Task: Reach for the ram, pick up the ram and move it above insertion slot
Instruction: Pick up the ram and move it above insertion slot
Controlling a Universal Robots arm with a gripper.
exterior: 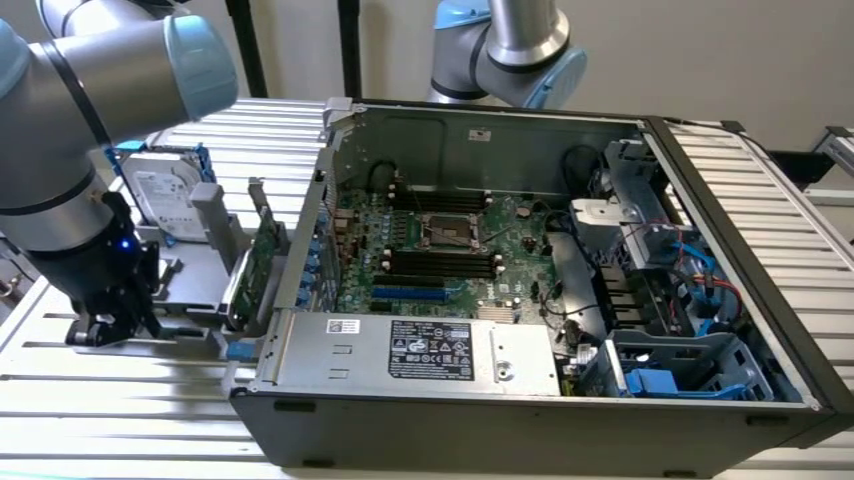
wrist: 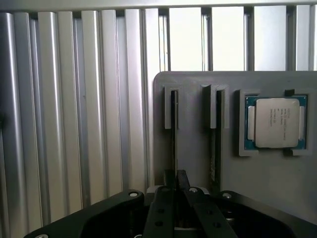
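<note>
I cannot tell whether my pincer point(wrist: 177, 179) is open or shut near the ram point(wrist: 174, 124), edge-up in its grey holder point(wrist: 193, 148); light, stiff, fragile, it seems best pinched mid-length across its faces.

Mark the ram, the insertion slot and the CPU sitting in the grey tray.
the ram point(wrist: 174, 130), wrist view, mid-length on the stick's thin edge.
the insertion slot point(exterior: 441, 263), exterior view, middle of one long black socket.
the CPU point(wrist: 274, 122), wrist view, centre of its silver lid.
</note>
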